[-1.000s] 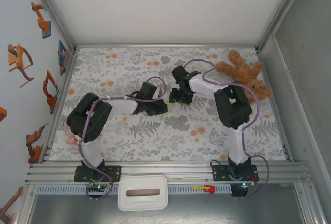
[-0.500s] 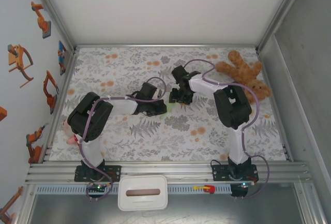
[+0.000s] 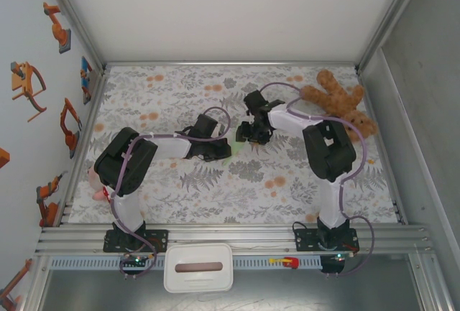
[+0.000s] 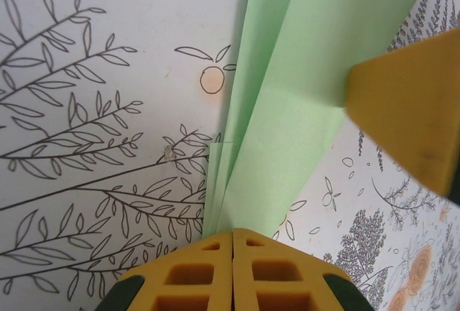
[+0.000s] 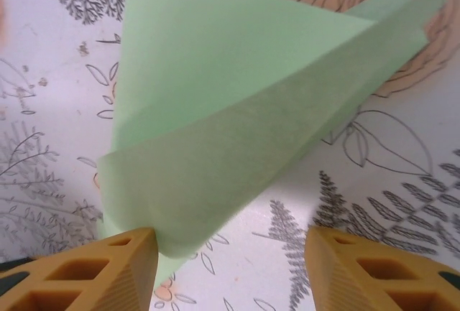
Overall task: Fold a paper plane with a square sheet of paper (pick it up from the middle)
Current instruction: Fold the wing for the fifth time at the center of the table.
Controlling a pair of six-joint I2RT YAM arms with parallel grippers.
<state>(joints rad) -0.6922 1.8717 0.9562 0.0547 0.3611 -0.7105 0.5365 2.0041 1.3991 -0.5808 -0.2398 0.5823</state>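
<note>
**Ana:** Left gripper [image 4: 232,243] first: its two yellow fingers are pressed flat together on the narrow end of the paper plane [image 4: 287,103], so it is clamped on the folded layers.

**Ben:** Why hold it there?

**Ana:** My guess is that it pins the creased stack so the layers can't fan apart while the other arm works. The green paper runs away from it over the flowered tablecloth [image 3: 158,95], around the middle of the table, between the two arms.

**Ben:** And the right gripper [image 5: 230,246]?

**Ana:** Its jaws are apart and grip nothing. The edge of the wide flap lies against one finger [image 5: 108,268], and the other stands clear of the paper. From the pose, it looks set to take or press that flap.

**Ben:** Any print to read?

**Ana:** None. The paper is plain, the fingers bear no mark, and the wall stickers [image 3: 29,81] are pictures of robot arms without words. The teddy bear [image 3: 338,103] lies far right, well apart from the fold.
</note>
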